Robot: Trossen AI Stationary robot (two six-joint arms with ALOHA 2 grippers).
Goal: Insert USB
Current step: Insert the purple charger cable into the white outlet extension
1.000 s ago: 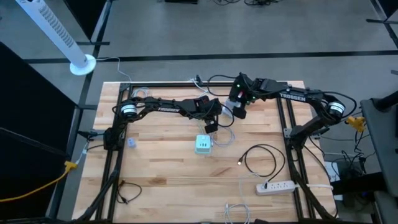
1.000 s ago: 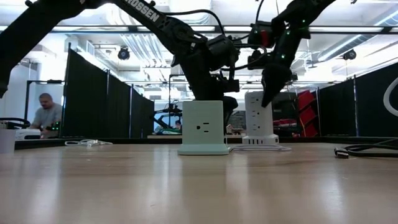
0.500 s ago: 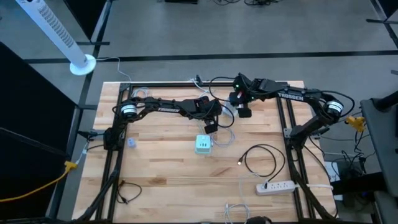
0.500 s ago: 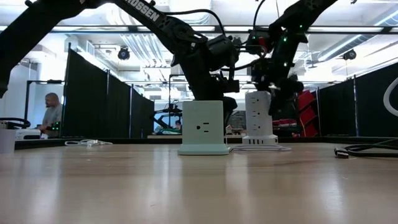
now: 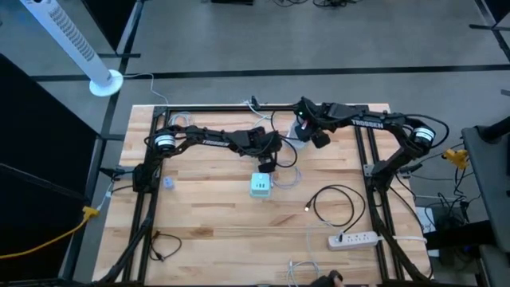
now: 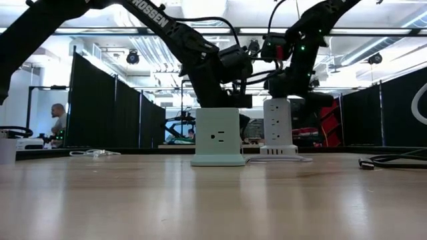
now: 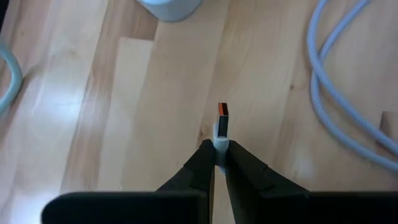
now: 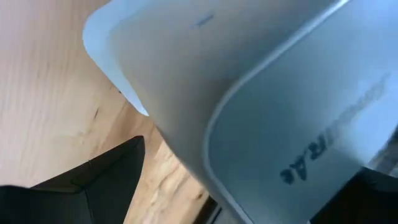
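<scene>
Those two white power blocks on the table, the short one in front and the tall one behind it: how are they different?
The short power cube is squat, showing one wall socket on its near face; the tall power tower stacks several sockets, with a row of small ports near its base. The cube stands free, while the right gripper, jaws wide, straddles the tower. The left gripper, by the cube, pinches a USB plug. Both blocks are pale and upright on the wooden table.

Wooden table (image 5: 207,215), bearing a pale green outlet cube (image 5: 260,186), a white tower strip (image 6: 278,127) behind it, a coiled black cable (image 5: 335,203), and a white power strip (image 5: 355,238).
</scene>
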